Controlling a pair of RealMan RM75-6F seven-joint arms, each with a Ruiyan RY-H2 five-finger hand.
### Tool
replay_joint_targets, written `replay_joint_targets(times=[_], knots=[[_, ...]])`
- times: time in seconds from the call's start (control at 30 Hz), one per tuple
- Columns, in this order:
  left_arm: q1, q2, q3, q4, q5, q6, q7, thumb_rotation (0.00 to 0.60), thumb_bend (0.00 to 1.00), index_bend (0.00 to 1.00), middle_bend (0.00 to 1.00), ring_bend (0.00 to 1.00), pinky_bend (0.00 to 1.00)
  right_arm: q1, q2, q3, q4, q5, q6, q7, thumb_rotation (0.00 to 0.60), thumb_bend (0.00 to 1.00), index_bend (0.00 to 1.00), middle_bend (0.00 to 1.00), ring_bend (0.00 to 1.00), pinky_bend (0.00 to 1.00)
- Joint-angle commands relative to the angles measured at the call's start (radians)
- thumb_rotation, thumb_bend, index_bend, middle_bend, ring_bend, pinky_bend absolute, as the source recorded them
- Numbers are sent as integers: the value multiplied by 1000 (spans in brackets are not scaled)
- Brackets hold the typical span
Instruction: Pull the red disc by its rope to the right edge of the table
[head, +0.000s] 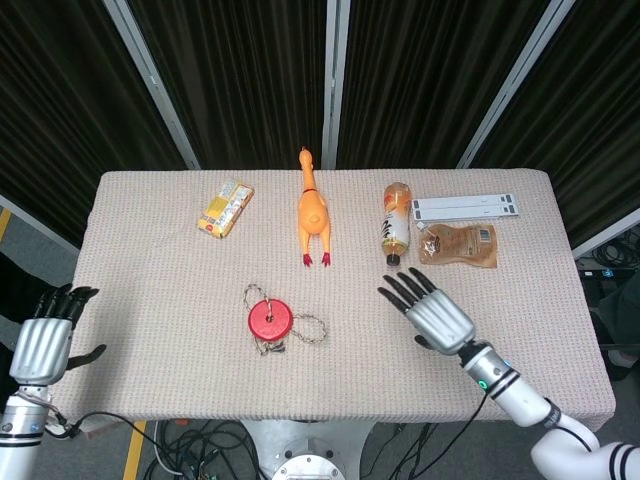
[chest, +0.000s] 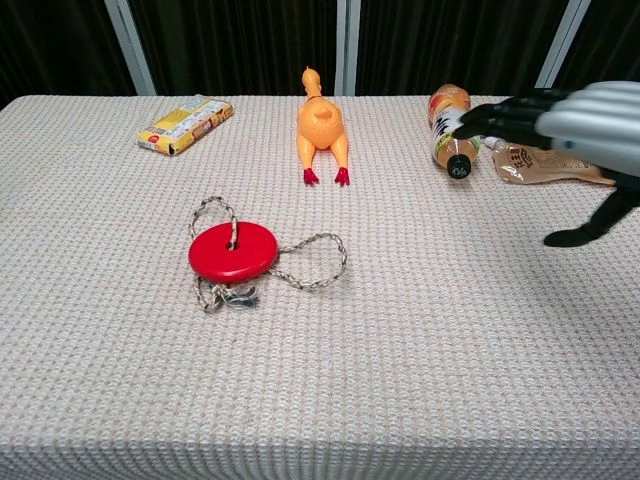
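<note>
A: Status: red disc (head: 270, 319) sits left of table centre, nearer the near edge. Its rope (head: 311, 327) loops out to the right of it, with a knotted bundle tucked under the near side and a small loop on the far side.

B: Hands?

A: Right hand (head: 433, 310) hovers over the table, right of the disc and well apart from the rope, fingers spread and extended, holding nothing. Left hand (head: 44, 340) is off the table's left edge, fingers apart, empty.

B: Risks?

A: Main one, my read: the rope lies flat on the woven tablecloth (head: 160, 300), so fingers may close on cloth or slip off the cord. Grabbing the loop mid-span only takes up slack first, and the disc won't move until it goes taut. The knotted bundle could snag or jerk the disc sideways.

B: Clutter?

A: Rubber chicken (head: 312, 212), bottle (head: 396, 226) and brown pouch (head: 458, 245) lie along the far side, with a yellow packet (head: 225, 208) far left and a white strip (head: 466, 206) far right. Bottle's cap end is just beyond the right fingertips in the head view, so a wide sweep could knock it rolling.
</note>
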Motion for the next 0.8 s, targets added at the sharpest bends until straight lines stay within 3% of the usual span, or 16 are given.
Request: replay_joint_targets(times=[0.03, 0.33, 0.53, 0.8], knots=[[2, 0, -1, 7, -5, -1, -8, 600, 21, 193, 182, 97, 143, 127, -79, 52, -6, 53, -133, -67, 600, 70, 0, 0, 0, 0], [10, 0, 0, 28, -8, 5, -26, 600, 22, 193, 182, 97, 143, 271, -171, 70, 25, 135, -270, -119, 600, 159, 0, 15, 0, 0], [15, 4, -1, 34, -16, 4, -36, 600, 22, 193, 182, 96, 143, 314, -187, 50, 48, 185, -309, -146, 600, 176, 0, 101, 0, 0], [19, -1, -2, 45, -21, 3, -45, 600, 21, 193, 182, 97, 143, 349, -198, 16, 63, 227, -321, -174, 600, 182, 0, 137, 0, 0]])
